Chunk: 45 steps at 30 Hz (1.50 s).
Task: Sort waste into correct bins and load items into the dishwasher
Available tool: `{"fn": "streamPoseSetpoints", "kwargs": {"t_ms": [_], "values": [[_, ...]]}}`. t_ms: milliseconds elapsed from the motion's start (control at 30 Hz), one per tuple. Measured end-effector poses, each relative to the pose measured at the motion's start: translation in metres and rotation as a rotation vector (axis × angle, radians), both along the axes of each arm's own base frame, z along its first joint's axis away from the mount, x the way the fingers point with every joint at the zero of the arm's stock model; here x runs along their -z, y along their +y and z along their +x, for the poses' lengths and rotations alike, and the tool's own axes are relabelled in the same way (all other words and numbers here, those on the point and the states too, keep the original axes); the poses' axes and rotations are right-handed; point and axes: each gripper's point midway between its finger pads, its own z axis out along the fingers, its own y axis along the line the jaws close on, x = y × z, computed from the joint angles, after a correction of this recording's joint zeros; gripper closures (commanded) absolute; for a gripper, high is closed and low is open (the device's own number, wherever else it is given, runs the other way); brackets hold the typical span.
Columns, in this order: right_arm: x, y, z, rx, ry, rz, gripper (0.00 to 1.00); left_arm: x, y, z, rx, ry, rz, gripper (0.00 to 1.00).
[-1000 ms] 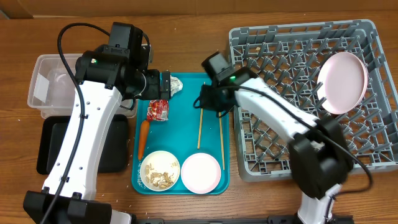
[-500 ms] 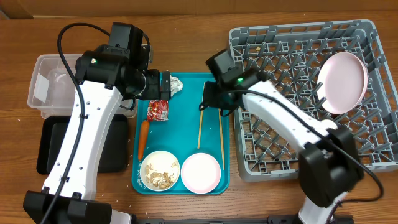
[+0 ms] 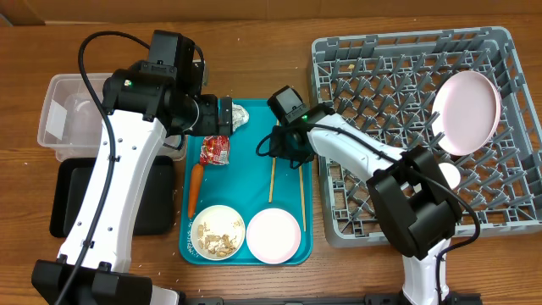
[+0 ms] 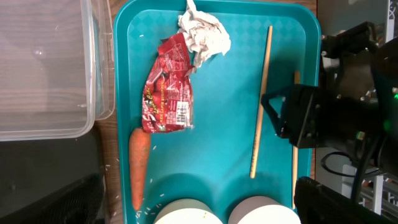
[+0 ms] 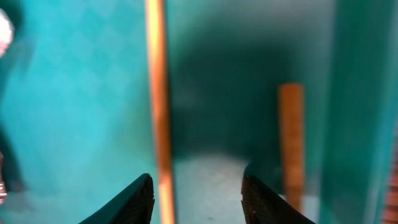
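The right jaws stood open and empty, low over the teal tray (image 3: 246,182). One chopstick (image 5: 158,93) lay flat on the tray in the gap between the jaws, close against one finger (image 5: 140,202). The second chopstick (image 5: 291,137) lay just outside the other finger. Each looked like a thin, stiff, very light wooden rod. A rod like that would probably roll or pivot if pinched off-centre, and lying flush on smooth plastic it left little for the fingers to get under. The likeliest hold was across its width near mid-length, with the rod centred between the jaws. The left jaws hung beside the crumpled paper ball (image 3: 240,116); their opening could not be told.
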Motion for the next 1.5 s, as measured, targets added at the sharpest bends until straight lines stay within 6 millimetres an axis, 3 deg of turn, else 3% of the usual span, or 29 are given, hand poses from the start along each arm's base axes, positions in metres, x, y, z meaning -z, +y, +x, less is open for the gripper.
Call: {"fn": "streamPoseSetpoints", "kwargs": {"t_ms": [100,333,433,533,667,967,1033,1133,1333,1433,1500], "values": [[0.001,0.007,-0.001,-0.011,-0.014,0.012,0.59,0.0,0.0,0.0,0.0,0.0,0.0,0.0],[0.001,0.011,-0.004,-0.012,-0.013,0.018,0.6,0.0,0.0,0.0,0.0,0.0,0.0,0.0],[0.003,0.011,-0.004,-0.006,-0.009,0.018,0.64,0.0,0.0,0.0,0.0,0.0,0.0,0.0],[0.005,0.012,-0.004,0.002,-0.003,0.021,0.85,0.0,0.0,0.0,0.0,0.0,0.0,0.0],[0.007,0.014,-0.006,0.013,0.017,0.04,0.93,0.0,0.0,0.0,0.0,0.0,0.0,0.0],[-0.002,0.002,-0.014,-0.037,0.07,0.04,0.95,0.0,0.0,0.0,0.0,0.0,0.0,0.0],[-0.014,0.0,-0.011,-0.054,0.046,0.049,0.95,0.0,0.0,0.0,0.0,0.0,0.0,0.0],[-0.053,-0.005,-0.004,-0.08,-0.032,0.089,0.95,0.0,0.0,0.0,0.0,0.0,0.0,0.0],[-0.155,-0.017,0.004,-0.129,-0.241,0.223,0.95,0.0,0.0,0.0,0.0,0.0,0.0,0.0],[-0.185,-0.035,0.0,-0.133,-0.293,0.24,0.95,0.0,0.0,0.0,0.0,0.0,0.0,0.0],[-0.193,-0.051,-0.002,-0.125,-0.3,0.227,0.95,0.0,0.0,0.0,0.0,0.0,0.0,0.0]]}}
